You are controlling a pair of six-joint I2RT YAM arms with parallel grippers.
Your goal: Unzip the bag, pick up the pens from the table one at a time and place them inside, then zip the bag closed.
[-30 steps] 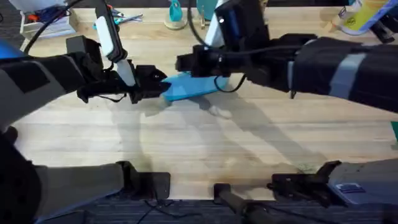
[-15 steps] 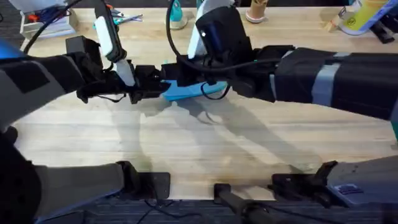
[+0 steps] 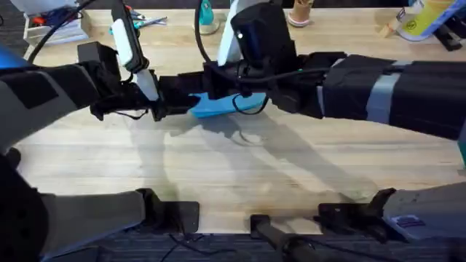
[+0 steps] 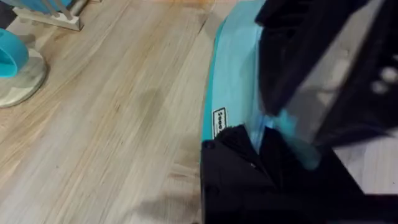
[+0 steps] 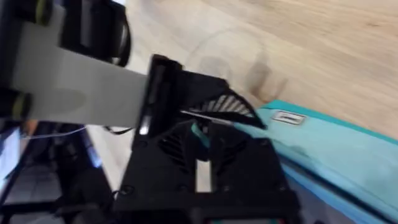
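the left gripper (image 3: 183, 104) is clamping the bag (image 3: 222, 104) at its 9 o'clock end. the right gripper (image 3: 211, 78) is pressing in at that same end; whether its jaws are apart, i cannot tell. the bag is held up over the table (image 3: 240, 175), toward 12 o'clock.

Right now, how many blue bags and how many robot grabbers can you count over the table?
Blue bag: 1
Robot grabbers: 2, the left gripper at one end of the bag and the right gripper over it
Total: 3
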